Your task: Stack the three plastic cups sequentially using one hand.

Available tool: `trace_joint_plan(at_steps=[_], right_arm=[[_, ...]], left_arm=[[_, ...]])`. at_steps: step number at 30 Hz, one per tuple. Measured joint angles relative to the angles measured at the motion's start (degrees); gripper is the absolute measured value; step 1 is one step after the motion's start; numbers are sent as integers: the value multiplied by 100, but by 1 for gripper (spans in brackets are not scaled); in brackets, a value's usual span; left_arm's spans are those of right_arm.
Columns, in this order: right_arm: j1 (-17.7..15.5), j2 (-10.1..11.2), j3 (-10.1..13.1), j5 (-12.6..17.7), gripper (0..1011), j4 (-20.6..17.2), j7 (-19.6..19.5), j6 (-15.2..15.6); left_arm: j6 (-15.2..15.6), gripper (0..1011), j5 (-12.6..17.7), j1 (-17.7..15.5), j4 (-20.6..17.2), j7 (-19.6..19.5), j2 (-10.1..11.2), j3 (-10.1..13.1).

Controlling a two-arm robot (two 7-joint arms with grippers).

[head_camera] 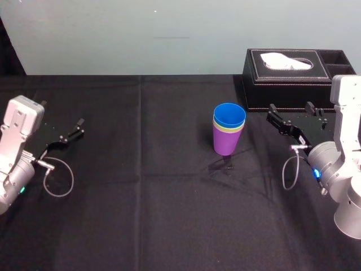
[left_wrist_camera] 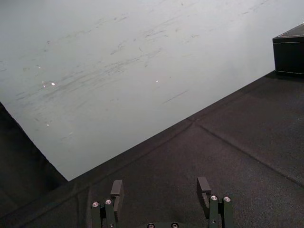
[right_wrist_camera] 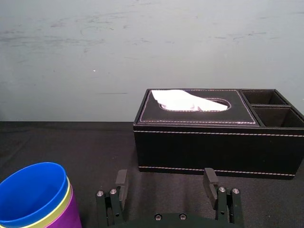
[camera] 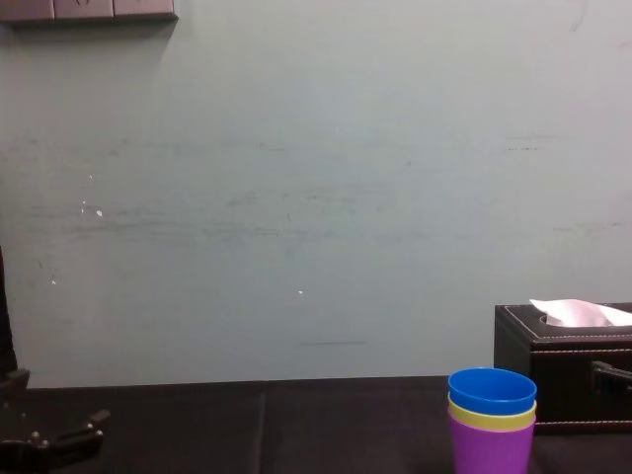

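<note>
1. Left gripper (head_camera: 70,132): jaws wide apart, empty, at the left side of the table (head_camera: 141,197).
2. Right gripper (head_camera: 289,116): jaws wide apart, empty, right of the cups (head_camera: 228,135), not touching.
3. The cups: nested upright, blue in yellow-green in purple.
4. Tissue box (head_camera: 287,84): behind them.

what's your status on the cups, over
Left hand open, parked far left. Right hand open, empty, right of cup stack. Stack upright: blue in yellow-green in purple. Tissue box behind, clear of it.

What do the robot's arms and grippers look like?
Silver-grey rounded housings on left arm and right arm, each with a lit indicator and thin grey cable loop. Black left gripper and right gripper, flat bar fingers; white label on the right.
</note>
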Motion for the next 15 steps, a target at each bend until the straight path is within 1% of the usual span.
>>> trace_joint_plan(at_steps=[15], right_arm=[[0, 0, 0, 0, 1000, 0, -1, 0]], left_arm=[[0, 1011, 0, 0, 0, 0, 0, 0]])
